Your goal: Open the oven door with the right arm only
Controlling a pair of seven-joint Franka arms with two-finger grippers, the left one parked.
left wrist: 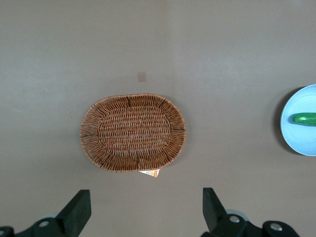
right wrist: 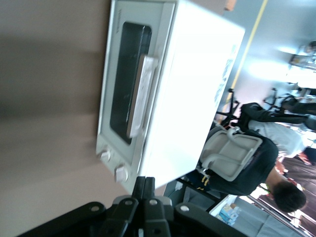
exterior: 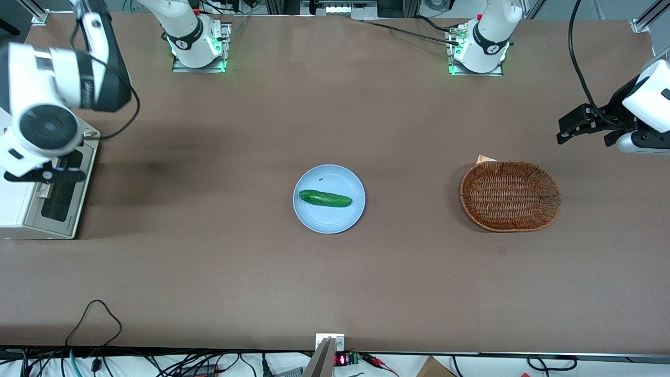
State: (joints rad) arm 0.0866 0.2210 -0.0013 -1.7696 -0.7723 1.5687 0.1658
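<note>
The oven door (right wrist: 129, 84) is shut, flat against the front of the oven (exterior: 36, 196), which stands at the tabletop's edge at the working arm's end. Its bar handle (right wrist: 140, 96) lies across the dark glass window and nothing touches it. The right arm (exterior: 47, 99) hangs above the oven, and the gripper (right wrist: 148, 197) sits near the oven's upper face, apart from the handle; in the right wrist view its 2 fingers are pressed together with nothing between them.

By my judgement the task has barely begun: the approach is under way, but the handle is not yet reached, and the catching and pulling down of the door are all left to do.

Counted: 1 oven with 1 door, 1 handle and 2 round knobs (right wrist: 113, 165). Around the middle of the tabletop lies 1 pale blue plate (exterior: 328, 222) with 1 cucumber (exterior: 325, 198) on it. Toward the parked arm's end sits 1 oval wicker basket (exterior: 510, 196), with 1 small orange scrap (exterior: 484, 158) peeping from under its rim.
</note>
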